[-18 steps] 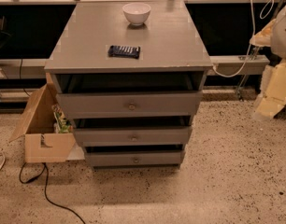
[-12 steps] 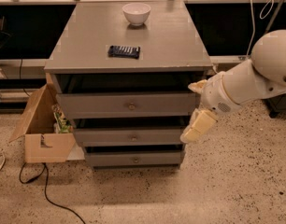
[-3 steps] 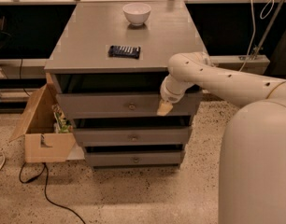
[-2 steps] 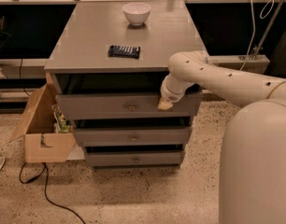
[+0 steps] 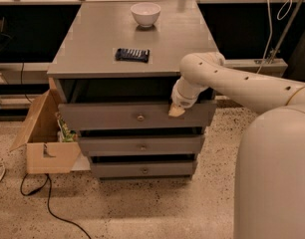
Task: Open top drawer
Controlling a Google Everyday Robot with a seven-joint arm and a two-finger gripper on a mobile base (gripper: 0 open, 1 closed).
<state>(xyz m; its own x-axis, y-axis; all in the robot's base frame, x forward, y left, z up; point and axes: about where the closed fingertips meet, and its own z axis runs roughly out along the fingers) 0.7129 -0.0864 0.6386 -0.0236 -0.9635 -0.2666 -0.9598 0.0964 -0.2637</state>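
The top drawer (image 5: 107, 116) is the widest of three grey drawer fronts, with a small round metal knob (image 5: 140, 117) at its centre. It stands pulled out a little, with a dark gap under the cabinet top. My gripper (image 5: 176, 110) is at the drawer's upper edge, right of the knob, its tan tip touching the front. The white arm reaches in from the right.
A white bowl (image 5: 145, 13) and a dark flat packet (image 5: 132, 54) lie on the grey cabinet top (image 5: 92, 39). The middle drawer (image 5: 142, 146) and bottom drawer (image 5: 142, 170) sit below. An open cardboard box (image 5: 43, 138) stands on the left. A black cable (image 5: 48, 203) lies on the speckled floor.
The arm has swung in from the right, and the gripper has moved down to the drawer's upper edge. The drawer has come out a little further.
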